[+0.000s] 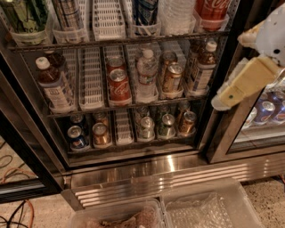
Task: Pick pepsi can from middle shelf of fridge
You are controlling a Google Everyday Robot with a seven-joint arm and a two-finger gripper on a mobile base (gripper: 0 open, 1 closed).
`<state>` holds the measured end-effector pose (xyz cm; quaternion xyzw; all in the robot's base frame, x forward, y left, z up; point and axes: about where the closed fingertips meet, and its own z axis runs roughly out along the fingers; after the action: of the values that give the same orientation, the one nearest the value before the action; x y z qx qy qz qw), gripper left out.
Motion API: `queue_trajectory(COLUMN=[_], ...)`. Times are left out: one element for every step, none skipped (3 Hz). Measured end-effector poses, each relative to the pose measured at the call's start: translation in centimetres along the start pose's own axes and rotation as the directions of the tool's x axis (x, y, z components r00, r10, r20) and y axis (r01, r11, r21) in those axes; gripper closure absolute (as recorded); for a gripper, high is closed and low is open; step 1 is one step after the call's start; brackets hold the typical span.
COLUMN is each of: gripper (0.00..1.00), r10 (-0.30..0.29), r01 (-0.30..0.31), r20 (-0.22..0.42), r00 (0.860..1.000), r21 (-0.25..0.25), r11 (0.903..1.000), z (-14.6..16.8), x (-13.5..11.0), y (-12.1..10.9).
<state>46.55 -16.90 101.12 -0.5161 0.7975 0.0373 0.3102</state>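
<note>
Far left of and below the hand [240, 87], the pepsi can [77, 138] stands upright in the fridge [156, 171]; the hand is open.

pepsi can [78, 138] upright bottom-left, gripper [231, 93] apparently right

— Where is the pepsi can [146, 11]?
— On the bottom shelf, the lowest rack in view. It stands upright in a clear cup front, with a gold can just to its right. Its top is in full view.
— And the gripper [240, 87]?
— Near the right edge, in front of the fridge [222, 133] door frame. It is level with the bottle rack [129, 107] and touches no can.
— What is higher up?
— A red Coca-Cola can [119, 84] among the bottles, and another blue can [76, 138] on the topmost rack.
</note>
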Motion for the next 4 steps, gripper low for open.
queue_trajectory(gripper=[0.00, 0.00, 0.00, 0.00], r10=[-0.005, -0.005, 0.050, 0.158], r01=[-0.002, -0.002, -0.066, -0.190], r20=[0.135, 0.135, 0.182, 0.267], r00=[0.991, 0.991, 0.982, 0.951], r21=[0.048, 0.048, 0.080, 0.096], r11=[0.9988, 0.9988, 0.9946, 0.9772], z=[0.2, 0.2, 0.4, 3.0], x=[-5.3, -5.3, -5.7, -7.6], y=[-0.8, -0.8, -1.4, -2.0])
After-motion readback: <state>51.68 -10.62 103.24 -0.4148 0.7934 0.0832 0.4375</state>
